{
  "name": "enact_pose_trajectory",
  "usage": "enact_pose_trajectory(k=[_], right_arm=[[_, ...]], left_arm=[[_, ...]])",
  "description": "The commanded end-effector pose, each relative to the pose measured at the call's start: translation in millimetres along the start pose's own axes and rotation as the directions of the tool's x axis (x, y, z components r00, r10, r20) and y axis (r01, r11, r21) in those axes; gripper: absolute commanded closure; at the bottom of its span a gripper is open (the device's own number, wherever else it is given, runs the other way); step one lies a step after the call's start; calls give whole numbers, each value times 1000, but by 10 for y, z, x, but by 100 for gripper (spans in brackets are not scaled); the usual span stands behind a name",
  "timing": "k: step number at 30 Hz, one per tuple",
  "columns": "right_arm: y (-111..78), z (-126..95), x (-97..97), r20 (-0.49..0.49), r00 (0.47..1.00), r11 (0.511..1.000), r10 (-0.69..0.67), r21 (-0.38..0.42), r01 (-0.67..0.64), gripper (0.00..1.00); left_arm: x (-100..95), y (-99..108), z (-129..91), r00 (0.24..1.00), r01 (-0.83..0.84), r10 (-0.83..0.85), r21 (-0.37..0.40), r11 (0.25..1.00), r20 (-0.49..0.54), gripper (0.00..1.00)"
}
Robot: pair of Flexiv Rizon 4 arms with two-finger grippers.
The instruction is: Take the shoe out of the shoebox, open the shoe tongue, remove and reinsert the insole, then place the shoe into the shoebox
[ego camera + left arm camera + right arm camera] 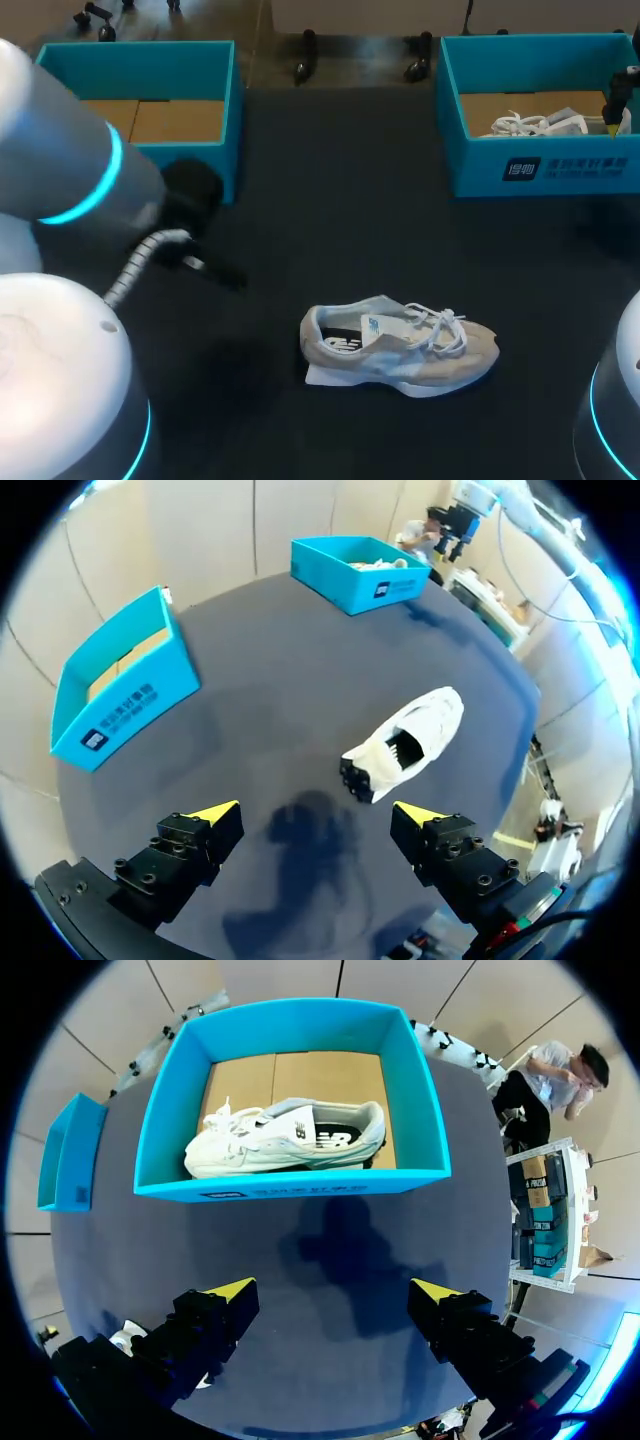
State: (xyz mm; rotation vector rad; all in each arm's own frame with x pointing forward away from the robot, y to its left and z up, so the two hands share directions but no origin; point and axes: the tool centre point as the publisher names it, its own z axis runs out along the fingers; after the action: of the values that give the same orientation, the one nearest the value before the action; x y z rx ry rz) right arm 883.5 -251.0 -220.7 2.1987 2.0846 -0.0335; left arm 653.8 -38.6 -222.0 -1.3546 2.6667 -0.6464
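Note:
A beige and white shoe [400, 345] stands on its sole on the dark table, toe to the right, laces loose. In the left wrist view this shoe [410, 740] lies ahead of my left gripper [316, 812], heel opening toward it; the fingers are open and hold nothing. My right gripper [335, 1288] hangs open above the table just before the right blue shoebox [300, 1182], which holds a second white shoe [285, 1138]. From the head camera the right gripper [612, 120] shows over that shoebox [560, 165].
Another blue shoebox [230, 110] stands at the back left with only a cardboard floor inside; it also shows in the left wrist view [120, 690]. Dark tabletop lies between the two boxes and around the shoe.

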Motion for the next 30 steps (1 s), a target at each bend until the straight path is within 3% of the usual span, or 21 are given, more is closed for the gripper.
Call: enact_pose_trajectory(k=[1, 8, 19, 22, 30], right_arm=[[-1, 2, -1, 0, 1000, 1000, -1, 0, 1, 0], [-1, 2, -1, 0, 1000, 1000, -1, 0, 1, 0], [-1, 2, -1, 0, 1000, 1000, -1, 0, 1, 0], [-1, 2, -1, 0, 1000, 1000, -1, 0, 1, 0], [-1, 2, -1, 0, 1000, 1000, -1, 0, 1, 0]], left_arm=[[-215, 74, -57, 921, -28, 32, 17, 999, -387, 0], [-359, 116, -63, 901, -137, 148, 55, 989, -409, 0], [-313, 206, 16, 846, -351, 358, 94, 932, -395, 0], [-294, 289, 98, 812, -418, 407, 70, 906, -418, 0], [-294, 289, 98, 812, -418, 407, 70, 906, -418, 0]])
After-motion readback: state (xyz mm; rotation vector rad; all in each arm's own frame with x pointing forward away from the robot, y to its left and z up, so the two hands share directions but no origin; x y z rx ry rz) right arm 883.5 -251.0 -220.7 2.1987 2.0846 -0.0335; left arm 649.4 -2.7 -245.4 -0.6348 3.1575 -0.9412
